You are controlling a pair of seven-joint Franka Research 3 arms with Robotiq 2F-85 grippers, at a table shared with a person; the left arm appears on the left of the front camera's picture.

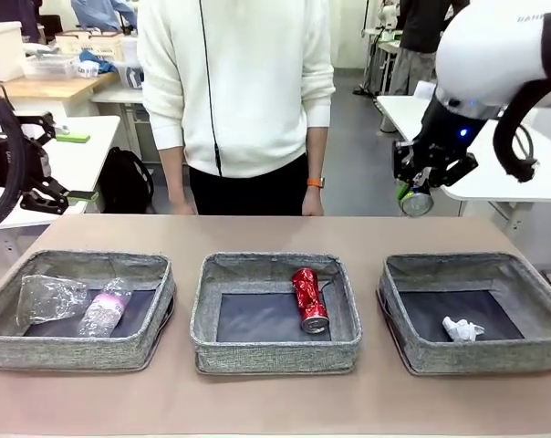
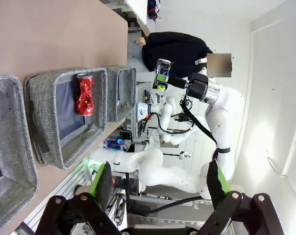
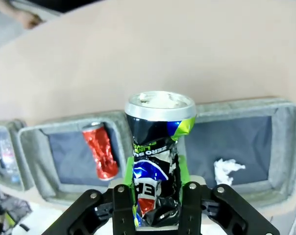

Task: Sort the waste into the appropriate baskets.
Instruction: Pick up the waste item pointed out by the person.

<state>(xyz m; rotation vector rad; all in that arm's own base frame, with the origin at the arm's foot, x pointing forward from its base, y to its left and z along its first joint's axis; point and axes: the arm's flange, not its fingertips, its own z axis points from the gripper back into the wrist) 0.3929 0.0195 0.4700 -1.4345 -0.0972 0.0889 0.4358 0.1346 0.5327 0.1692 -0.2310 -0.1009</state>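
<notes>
My right gripper [image 1: 416, 193] is shut on the dark printed can [image 3: 157, 152] and holds it high above the table's far right, behind the right basket [image 1: 531, 351]. That basket holds the white paper wad [image 1: 461, 328]. The red can [image 1: 307, 298] lies in the middle basket [image 1: 275, 351]. The clear cup [image 1: 49, 297] and the pink-labelled bottle [image 1: 106, 308] lie in the left basket [image 1: 75, 351]. My left gripper [image 2: 160, 183] is open and empty, off the table's left side, its green pads [image 2: 101, 178] wide apart.
A person in a white top [image 1: 234, 82] stands at the far edge, hands hanging by the table. The bare brown tabletop [image 1: 275, 233] stretches behind the baskets. White tables stand at both sides.
</notes>
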